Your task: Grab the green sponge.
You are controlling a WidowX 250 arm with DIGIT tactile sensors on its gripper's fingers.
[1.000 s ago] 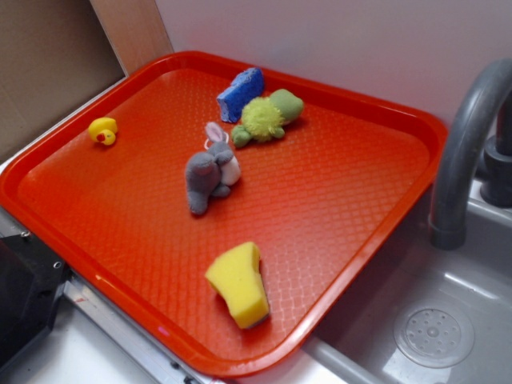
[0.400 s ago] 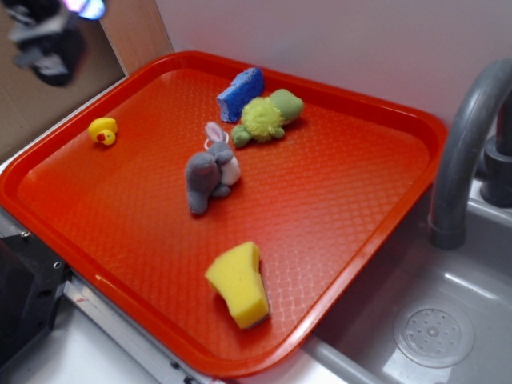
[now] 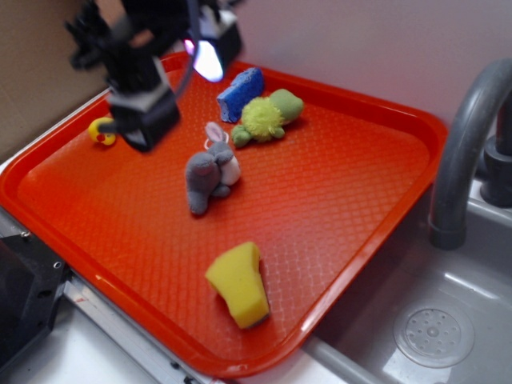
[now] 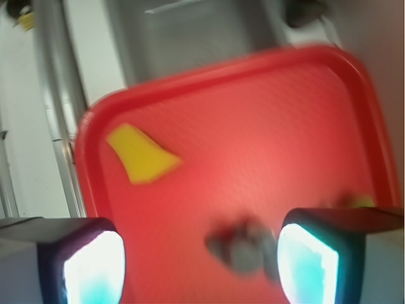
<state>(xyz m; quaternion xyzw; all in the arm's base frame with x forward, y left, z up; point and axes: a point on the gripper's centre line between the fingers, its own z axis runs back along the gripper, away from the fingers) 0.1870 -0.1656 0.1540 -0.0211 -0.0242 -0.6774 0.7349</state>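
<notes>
Green sponge (image 3: 238,284), really a yellow wedge of porous foam, lies on the near part of the red tray (image 3: 360,208) in the exterior view, close to the tray's front rim. The tray is hard plastic with a fine diamond-patterned floor and a raised, rounded rim. A grey plush bunny (image 3: 210,172) lies near the middle. Behind it sit a fuzzy green turtle (image 3: 267,116) and a rough blue sponge (image 3: 241,94); a small yellow duck (image 3: 100,130) sits at the far left. The blurred gripper (image 3: 144,104) hangs above the tray's left side, well apart from the wedge. A grey curved faucet (image 3: 464,152) rises beside the sink (image 3: 432,328).

From the wrist view, the blurred sponge (image 4: 140,153) lies near the tray's corner (image 4: 95,120). The two fingers (image 4: 309,263) stand wide apart with nothing between them.
</notes>
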